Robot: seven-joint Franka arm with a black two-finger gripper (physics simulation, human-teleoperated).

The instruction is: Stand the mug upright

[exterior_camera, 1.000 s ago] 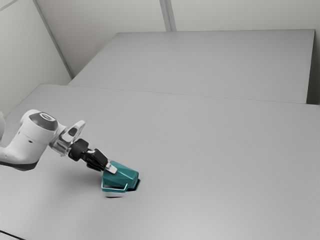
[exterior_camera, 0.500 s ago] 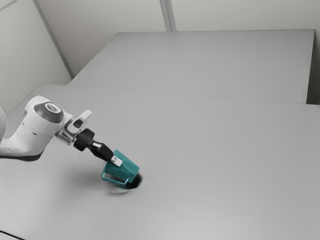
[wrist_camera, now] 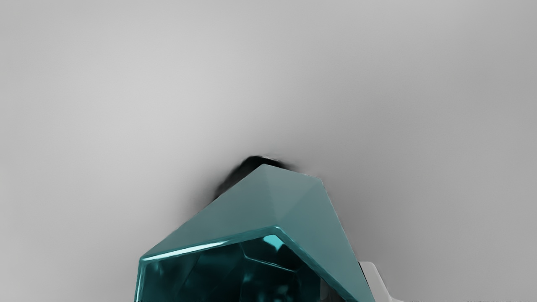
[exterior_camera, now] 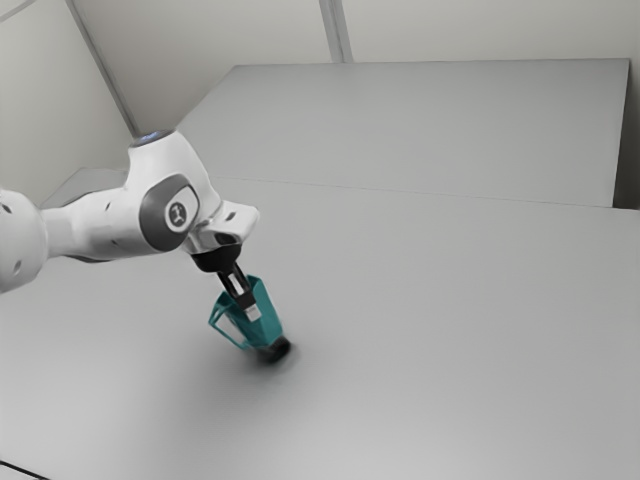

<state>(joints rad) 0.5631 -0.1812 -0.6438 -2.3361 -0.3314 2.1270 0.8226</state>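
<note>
Since half a second ago, the mug [exterior_camera: 266,323] has swung up out of a steeper lean, and my gripper [exterior_camera: 248,306] has risen with it and turned to point more nearly straight down. From the exterior view, the mug is in my grip above the table [exterior_camera: 450,330], mouth up but still tipped toward the exterior view's left, with the handle [exterior_camera: 228,338] on that side. Its base is low over the table; whether an edge touches, I cannot tell.

In the wrist view, one fingertip [wrist_camera: 375,280] lies against the outside of the wall, and a dark shape just inside the rim [wrist_camera: 209,243] looks like its partner — so I judge my fingers closed on the wall between them. A dark shadow [wrist_camera: 233,178] hugs the base.

To finish well, I should keep the pinch firm, since an off-centre hold could let the mug pivot. Ease the remaining tilt out slowly, then lower until the base sits flat — no letting go while it leans.
</note>
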